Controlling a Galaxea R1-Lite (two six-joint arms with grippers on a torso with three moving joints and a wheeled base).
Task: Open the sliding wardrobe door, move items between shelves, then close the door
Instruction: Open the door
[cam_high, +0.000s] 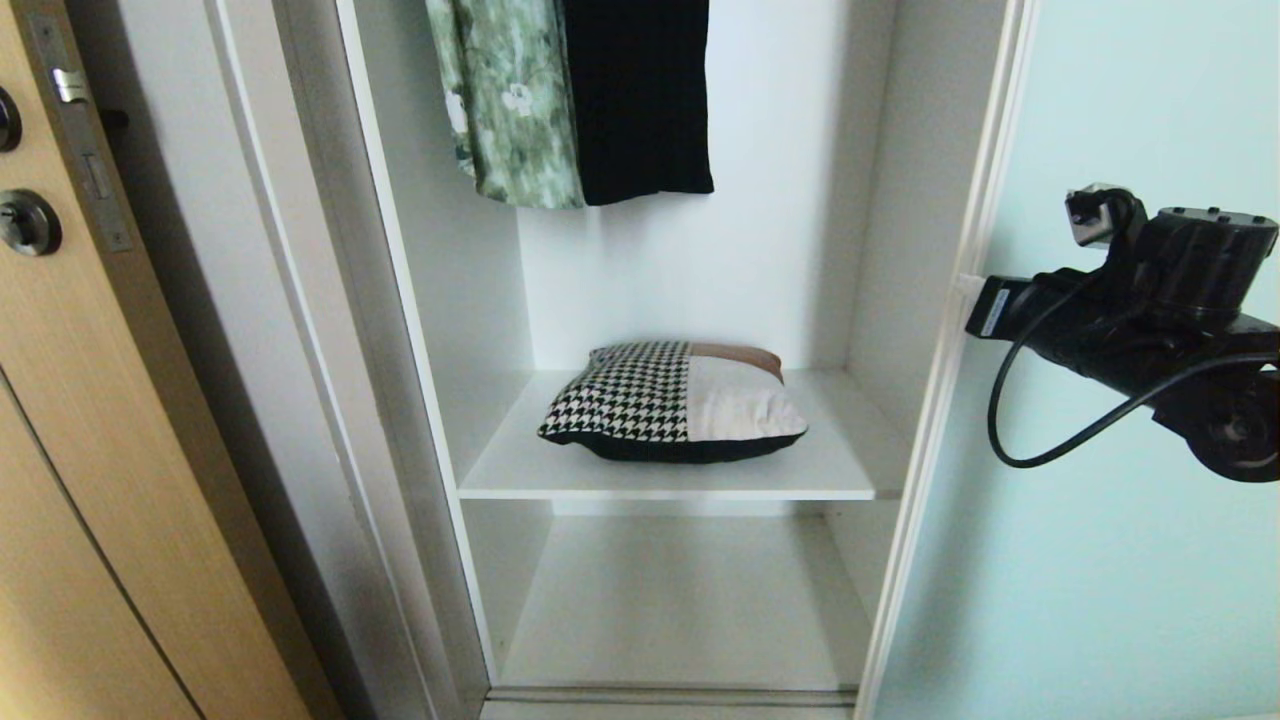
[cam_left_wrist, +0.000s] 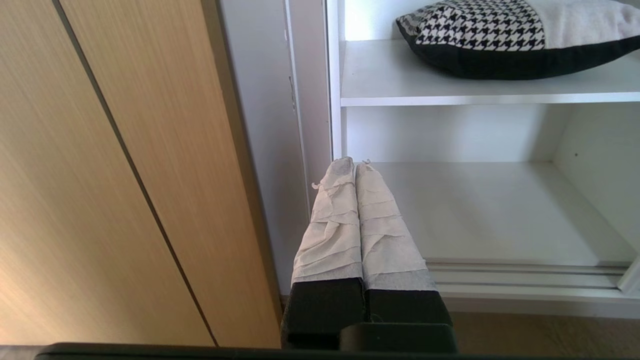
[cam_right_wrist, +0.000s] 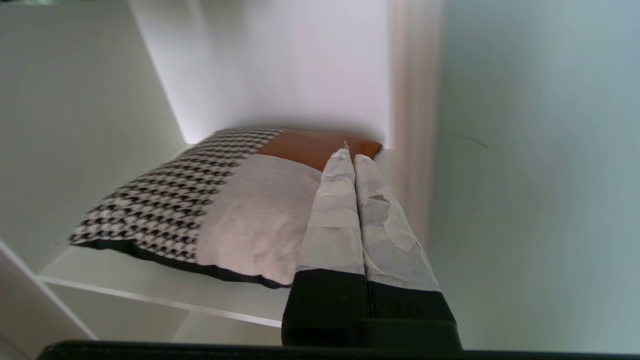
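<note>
The sliding wardrobe door (cam_high: 1100, 560) is slid aside to the right, leaving the wardrobe open. One item (cam_high: 672, 402), a cushion-like piece in houndstooth, beige and brown with a dark underside, lies on the upper of two white shelves (cam_high: 640, 480). The lower shelf (cam_high: 680, 610) holds nothing. My right gripper (cam_high: 972, 292) is shut and empty, with its taped tips at the door's (cam_right_wrist: 540, 200) left edge. In the right wrist view the right gripper (cam_right_wrist: 352, 157) points towards the item's (cam_right_wrist: 210, 210) right end. My left gripper (cam_left_wrist: 354, 164) hangs low, shut and empty, by the wardrobe's left post.
A tan wooden door with a black lock (cam_high: 30, 222) stands at the left. A green floral garment (cam_high: 515, 100) and a black one (cam_high: 640, 100) hang above the upper shelf. The door's floor track (cam_left_wrist: 525, 272) runs along the wardrobe's front.
</note>
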